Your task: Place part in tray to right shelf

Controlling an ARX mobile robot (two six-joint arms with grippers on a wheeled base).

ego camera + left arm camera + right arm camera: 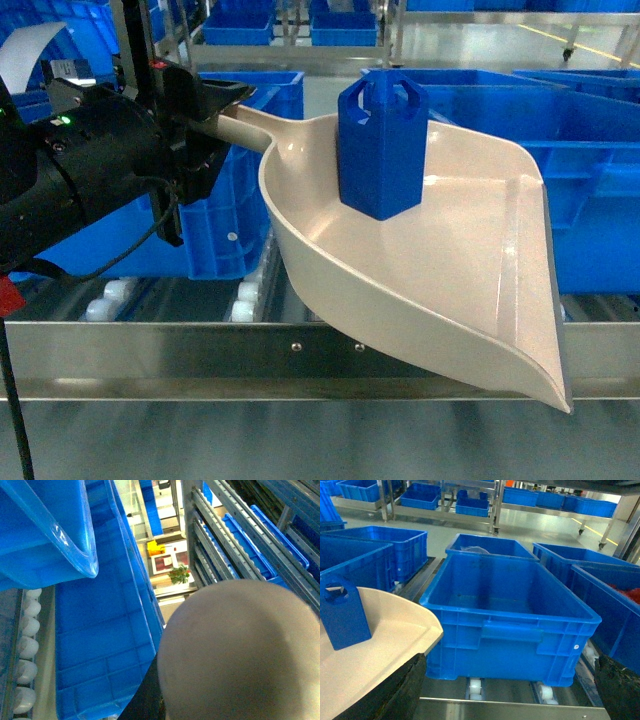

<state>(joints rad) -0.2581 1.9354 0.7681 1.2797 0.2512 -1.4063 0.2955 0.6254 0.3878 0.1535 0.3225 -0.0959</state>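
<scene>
one blue plastic part stands upright in the smooth cream scoop tray, toward 11 o'clock of its floor. the left gripper clamps the tray handle. right gripper state: open. the deep blue crate holds nothing.

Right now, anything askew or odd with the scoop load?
The cream scoop tray is held about level, and the blue part stands upright near the handle end, unrestrained. It could slide or tip. No spill or damage visible.

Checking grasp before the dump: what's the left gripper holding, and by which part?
The left gripper holds the cream scoop tray by its handle; the blue part just rides in it.
</scene>
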